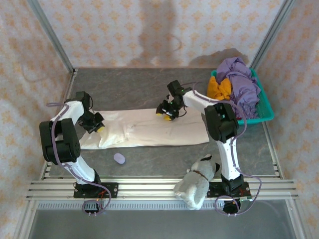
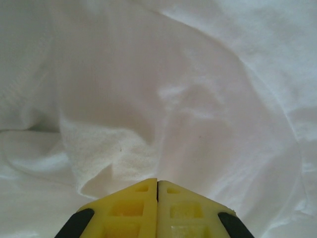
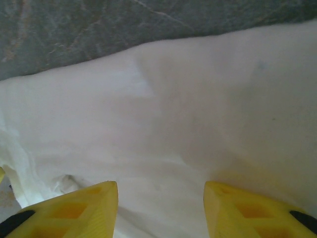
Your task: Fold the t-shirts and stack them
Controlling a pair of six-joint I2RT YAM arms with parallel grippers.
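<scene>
Nearest the camera, on the near side of the right claw, a grey-white plush toy is lying by that arm's base, and a small lilac object is sitting on the table just near-side of the left claw; neither is taking part in the fold. Under both claws the cream-white t-shirt is lying flat as a long strip, apparently so that its ends can be brought together. The left claw is sitting at the strip's left end. In the left wrist view its yellow fingers are pressing tightly together, with creases in the cloth running in to the tips, so it is probably pinching a thin layer for lifting. The right claw is hovering low over the shirt's far edge near the middle. In the right wrist view its fingers are standing about half apart with smooth cloth spreading between and beyond them; it is gripping nothing, and seems placed to hold the fold line down. Farther off, to the right of the right claw, the teal basket is holding the purple t-shirt and the orange t-shirt, both waiting unfolded.
</scene>
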